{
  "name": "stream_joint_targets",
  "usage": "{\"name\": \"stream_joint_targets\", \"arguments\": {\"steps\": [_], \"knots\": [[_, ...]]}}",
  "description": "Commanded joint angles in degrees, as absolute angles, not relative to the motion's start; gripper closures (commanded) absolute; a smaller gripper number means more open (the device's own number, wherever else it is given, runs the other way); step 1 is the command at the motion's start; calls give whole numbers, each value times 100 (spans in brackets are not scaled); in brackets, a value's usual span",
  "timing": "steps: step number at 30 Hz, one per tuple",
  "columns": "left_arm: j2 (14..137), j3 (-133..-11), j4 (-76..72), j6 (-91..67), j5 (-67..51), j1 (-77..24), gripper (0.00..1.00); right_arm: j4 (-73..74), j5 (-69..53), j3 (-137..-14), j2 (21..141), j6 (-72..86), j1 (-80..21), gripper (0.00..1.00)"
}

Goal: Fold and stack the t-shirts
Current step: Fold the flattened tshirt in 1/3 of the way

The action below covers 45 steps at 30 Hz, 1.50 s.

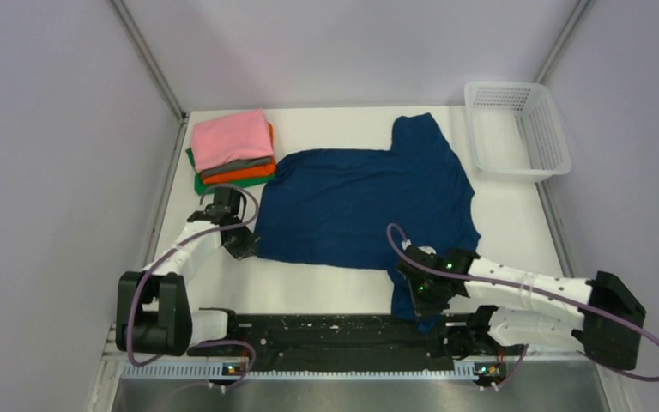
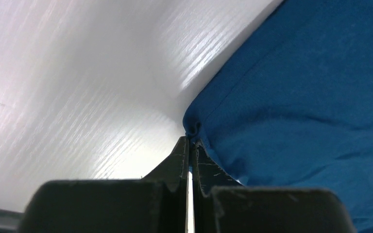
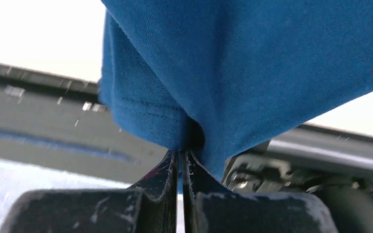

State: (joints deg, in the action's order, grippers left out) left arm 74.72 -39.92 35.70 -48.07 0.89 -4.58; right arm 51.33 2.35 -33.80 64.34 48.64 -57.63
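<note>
Navy t-shirt [image 1: 365, 206] spread mostly flat beside folded pink-topped stack [image 1: 230, 140]

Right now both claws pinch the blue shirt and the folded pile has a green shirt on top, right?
Not quite. The top external view shows the pink t-shirt on top; the green t-shirt lies at the bottom. The left gripper and right gripper do pinch the blue t-shirt.

The navy t-shirt [image 1: 360, 206] is matt, finely knit cloth with a stitched hem. The white tabletop [image 2: 77, 97] shows a faint wood grain and a satin sheen. The left gripper [image 2: 190, 145] and right gripper [image 3: 179, 156] look like dark matt plastic, scuffed with pale scratches. The far-right basket [image 1: 556, 142] is white plastic mesh. The folded t-shirts [image 1: 230, 142] are soft matt cloth.
</note>
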Motion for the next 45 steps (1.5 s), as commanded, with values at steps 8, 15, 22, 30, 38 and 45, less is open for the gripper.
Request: {"name": "stream_joint_targets", "arguments": {"steps": [8, 15, 22, 30, 38, 45], "knots": [[5454, -3388, 5710, -5514, -57, -483, 100, 7224, -1380, -4092, 4864, 6295, -6694, 100], [4651, -3257, 5888, -5565, -418, -483, 100, 7219, -1046, -4239, 5086, 6034, -6703, 100], [5502, -4148, 4833, -5363, -873, -483, 100, 6867, -179, -4564, 5395, 5068, -5386, 100], [6845, -5356, 4168, -5300, -729, -483, 100, 6824, 983, -5461, 6033, 3912, -3961, 100], [8001, -6097, 3981, -5311, -550, -483, 100, 6184, 1506, -6022, 6661, 2999, -2942, 100], [8841, -6668, 4122, -5282, -140, -466, 100, 5642, 1292, -6525, 7586, 1783, -2211, 100]]}}
